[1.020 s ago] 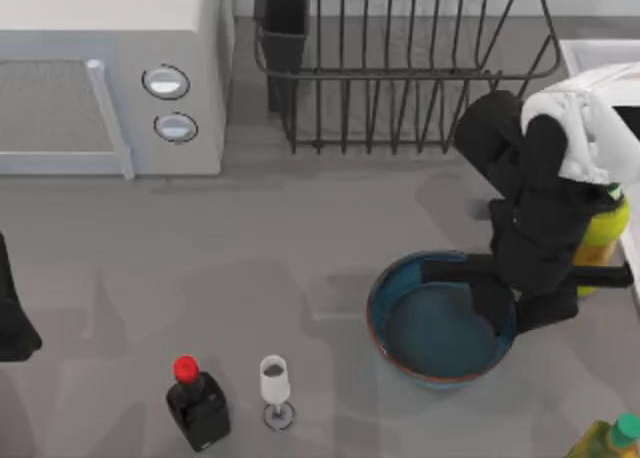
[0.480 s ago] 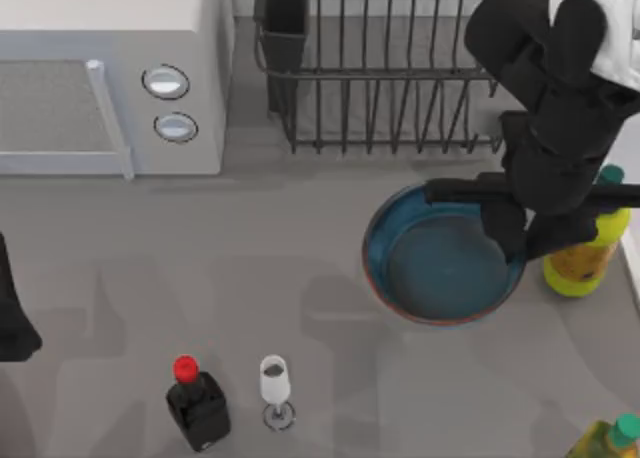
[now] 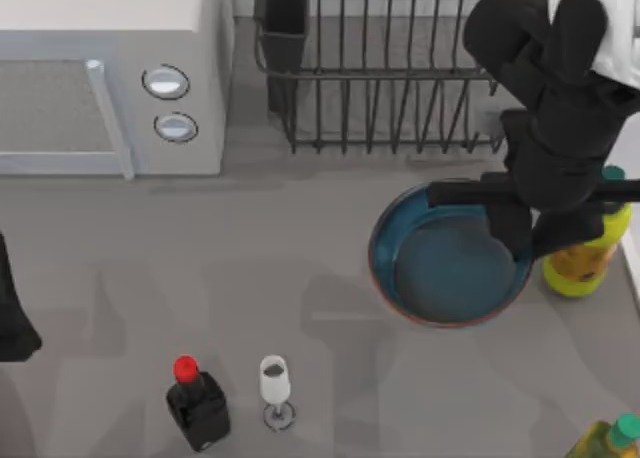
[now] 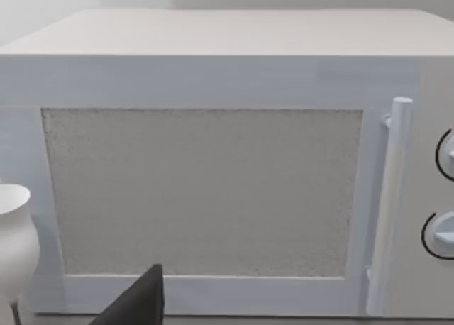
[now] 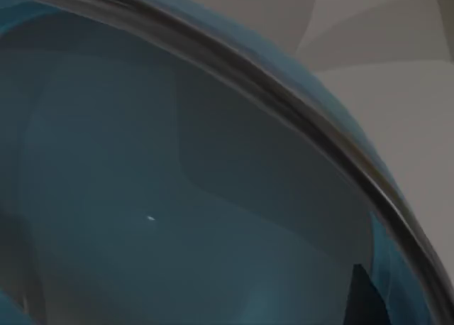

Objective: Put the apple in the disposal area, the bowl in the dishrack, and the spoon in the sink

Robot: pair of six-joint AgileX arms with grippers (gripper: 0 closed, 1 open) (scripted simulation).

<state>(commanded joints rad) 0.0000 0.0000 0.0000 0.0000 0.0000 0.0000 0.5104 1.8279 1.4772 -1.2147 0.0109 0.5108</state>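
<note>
The right arm's fingers (image 3: 522, 240) are clamped on the right-hand rim of the wide round blue bowl with a thin reddish-orange rim (image 3: 445, 263), one finger inside its dark teal hollow, the other outside. The bowl hangs off them above the grey desk (image 3: 300, 278), its shadow beneath it. Just beyond the fingers stands the large black wire dishrack of thin upright bars (image 3: 400, 78); just outside them, a yellow-green plastic bottle (image 3: 580, 263). In the right wrist view the bowl's inside (image 5: 177, 197) lies close under the camera. The left arm (image 3: 12, 313) sits parked at the desk's left edge, facing the white microwave-like box (image 4: 213, 162); I cannot tell how its fingers stand.
</note>
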